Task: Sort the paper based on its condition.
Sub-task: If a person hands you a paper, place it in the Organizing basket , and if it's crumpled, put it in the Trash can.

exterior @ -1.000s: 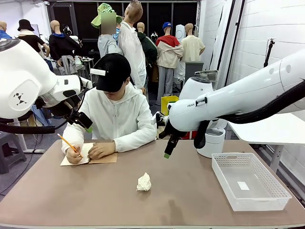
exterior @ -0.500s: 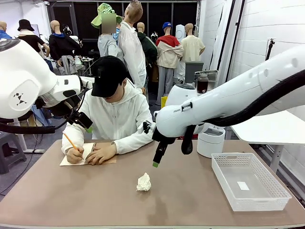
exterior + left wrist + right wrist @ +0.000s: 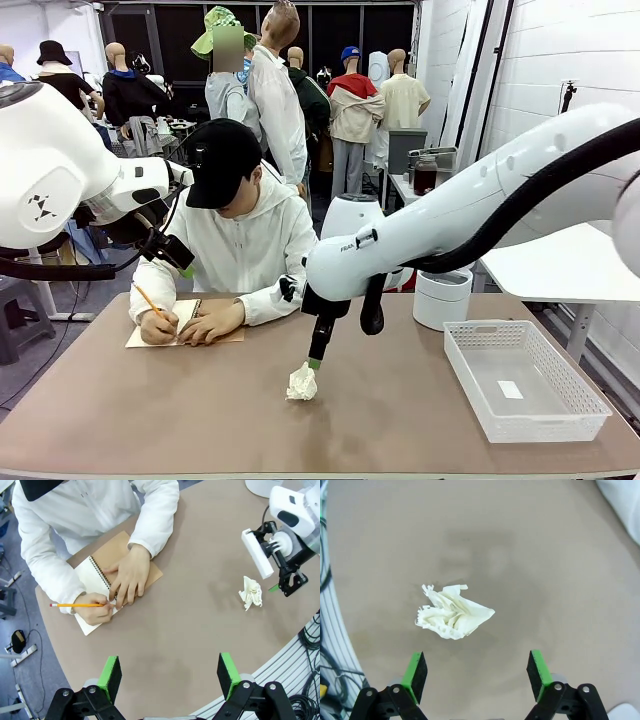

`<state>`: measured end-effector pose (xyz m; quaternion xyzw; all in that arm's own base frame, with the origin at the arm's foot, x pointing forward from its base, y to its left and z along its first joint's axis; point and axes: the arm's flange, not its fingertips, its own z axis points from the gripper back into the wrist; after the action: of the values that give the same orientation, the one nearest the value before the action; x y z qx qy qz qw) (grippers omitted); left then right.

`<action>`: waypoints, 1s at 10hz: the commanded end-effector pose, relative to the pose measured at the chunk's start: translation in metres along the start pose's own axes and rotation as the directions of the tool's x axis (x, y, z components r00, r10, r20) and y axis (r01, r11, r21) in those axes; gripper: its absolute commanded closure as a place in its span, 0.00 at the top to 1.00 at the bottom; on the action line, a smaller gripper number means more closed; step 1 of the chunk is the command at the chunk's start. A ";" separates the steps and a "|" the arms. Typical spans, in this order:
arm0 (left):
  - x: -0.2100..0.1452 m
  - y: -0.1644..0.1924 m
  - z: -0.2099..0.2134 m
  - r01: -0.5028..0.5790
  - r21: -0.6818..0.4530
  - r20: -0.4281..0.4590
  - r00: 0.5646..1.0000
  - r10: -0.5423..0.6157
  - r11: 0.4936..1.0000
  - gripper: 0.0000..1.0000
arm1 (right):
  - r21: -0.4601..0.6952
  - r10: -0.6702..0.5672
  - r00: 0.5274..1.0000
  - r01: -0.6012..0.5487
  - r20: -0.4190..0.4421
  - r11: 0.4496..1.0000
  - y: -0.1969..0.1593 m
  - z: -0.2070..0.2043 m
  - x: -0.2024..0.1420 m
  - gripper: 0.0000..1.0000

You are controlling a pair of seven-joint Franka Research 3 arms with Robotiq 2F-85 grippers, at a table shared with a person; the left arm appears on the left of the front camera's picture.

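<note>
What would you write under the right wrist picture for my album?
Right gripper, jaws open, hovers over the crumpled paper on the brown table.

white brick wall (image 3: pixel 540 60), brown table (image 3: pixel 200 410), grey floor (image 3: pixel 40 365)

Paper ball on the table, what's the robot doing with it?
The right gripper hangs close over the crumpled paper, jaws open, not gripping it yet. Across the table a person writes in a notebook with a pencil. The white basket sits to the robot's right.
</note>
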<state>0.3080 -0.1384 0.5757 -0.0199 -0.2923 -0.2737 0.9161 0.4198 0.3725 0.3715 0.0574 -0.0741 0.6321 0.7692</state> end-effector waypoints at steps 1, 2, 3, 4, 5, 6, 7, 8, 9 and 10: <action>-0.001 0.001 0.000 -0.001 0.000 0.000 1.000 0.001 1.000 1.00 | 0.028 0.005 0.999 -0.004 -0.045 1.000 -0.010 -0.013 0.008 1.00; -0.001 0.001 0.000 -0.001 0.000 0.000 1.000 0.001 1.000 1.00 | 0.047 0.012 0.998 -0.010 -0.054 0.999 -0.009 -0.022 0.012 1.00; -0.001 0.001 0.000 -0.001 0.000 0.000 1.000 0.001 1.000 1.00 | 0.064 0.020 0.998 -0.016 -0.055 0.998 -0.008 -0.028 0.017 1.00; -0.001 0.001 0.000 -0.001 0.000 0.000 1.000 0.001 1.000 1.00 | 0.077 0.026 0.998 -0.021 -0.057 0.997 -0.006 -0.032 0.020 1.00; -0.001 0.001 0.000 -0.001 0.000 0.000 1.000 0.001 1.000 1.00 | 0.091 0.032 0.997 -0.026 -0.066 0.995 -0.004 -0.038 0.023 1.00; -0.001 0.001 0.000 -0.001 0.000 0.000 1.000 0.001 1.000 1.00 | 0.104 0.038 0.997 -0.031 -0.069 0.994 -0.003 -0.041 0.025 1.00; -0.001 0.001 0.000 -0.001 0.000 0.000 1.000 0.001 1.000 1.00 | 0.110 0.041 0.996 -0.033 -0.074 0.993 -0.003 -0.044 0.027 1.00; -0.001 0.001 0.000 -0.001 0.000 0.000 1.000 0.001 1.000 1.00 | 0.119 0.044 0.996 -0.035 -0.078 0.992 -0.002 -0.048 0.029 1.00; -0.001 0.001 0.000 -0.001 0.000 0.000 1.000 0.001 1.000 1.00 | 0.126 0.048 0.995 -0.036 -0.092 0.991 -0.003 -0.052 0.030 1.00; -0.001 0.001 0.000 -0.001 0.000 0.000 1.000 0.001 1.000 1.00 | 0.127 0.049 0.994 -0.036 -0.100 0.991 -0.004 -0.056 0.030 1.00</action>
<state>0.3080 -0.1384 0.5757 -0.0199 -0.2923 -0.2737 0.9161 0.4255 0.4061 0.3236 0.0853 -0.0076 0.6526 0.7529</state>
